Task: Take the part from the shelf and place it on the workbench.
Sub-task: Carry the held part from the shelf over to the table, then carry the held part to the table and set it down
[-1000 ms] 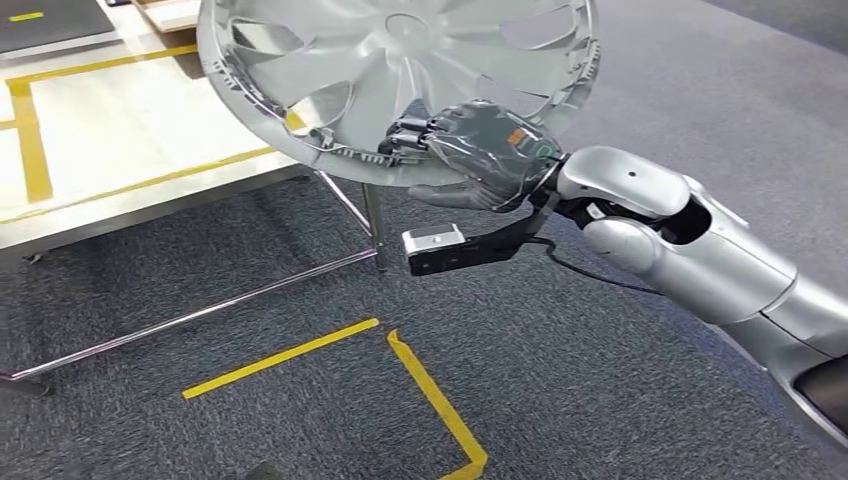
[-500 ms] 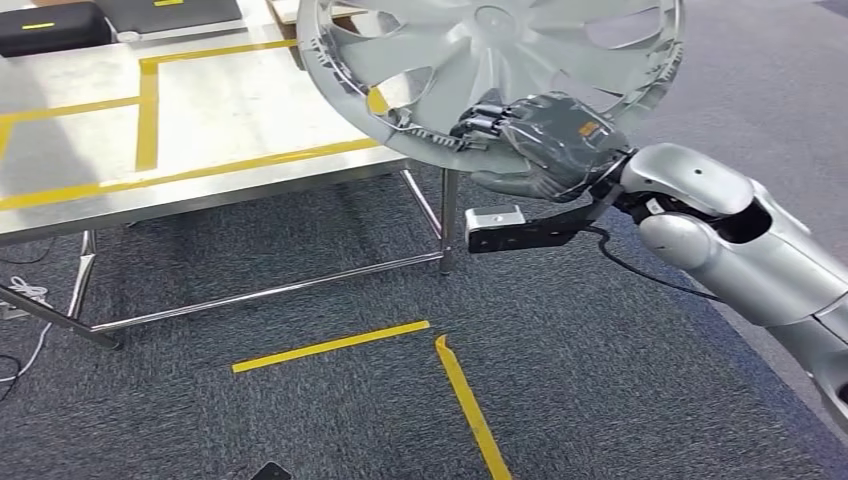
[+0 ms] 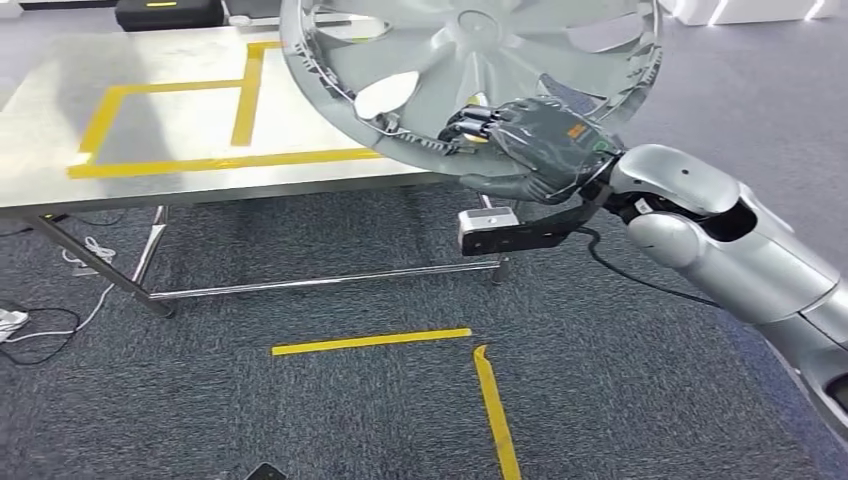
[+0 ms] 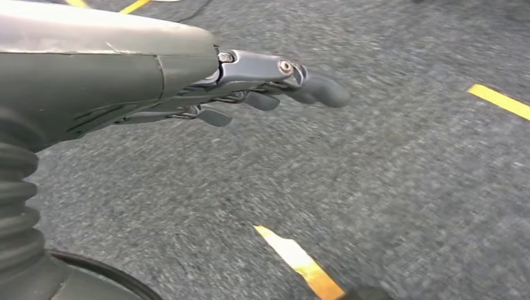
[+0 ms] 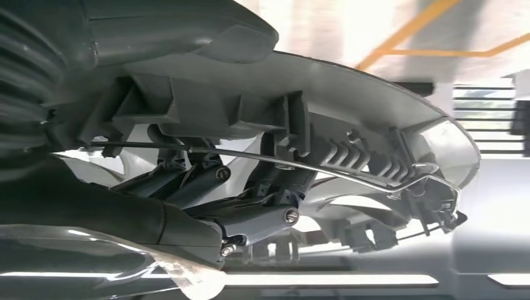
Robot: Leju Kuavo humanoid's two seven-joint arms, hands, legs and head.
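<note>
On the grey carpet floor point(image 3: 300, 420) stands one steel table, its tabletop point(image 3: 160, 175) marked with yellow tape lines point(image 3: 225, 160) that form a rectangle outline. The tabletop serves as the landmark here. Beyond its far edge sit one black case point(image 3: 165, 12) bearing a small yellow label, too small to read, and part of a second dark object beside it. Under the tabletop run the steel legs and a crossbar point(image 3: 320, 282), and one white cable point(image 3: 40, 325) lies on the floor near the legs at the left end.

Above the right end of the tabletop hangs one silver wheel cover point(image 3: 470, 60), tilted, its inner side toward the head camera, clear of the surface. The right hand point(image 3: 535, 145) grips its lower rim, fingers point(image 3: 470, 122) curled over the edge and thumb beneath; the right wrist view shows those fingers point(image 5: 250, 219) clamped around the ribbed rim and its wire ring point(image 5: 325, 165). An orange sticker on the back of the hand cannot be read.

In front of the tabletop, two strips of yellow floor tape point(image 3: 370, 341) meet near a corner.

The left hand point(image 4: 250, 87) hangs over the carpet, fingers loosely extended and apart, holding nothing.
</note>
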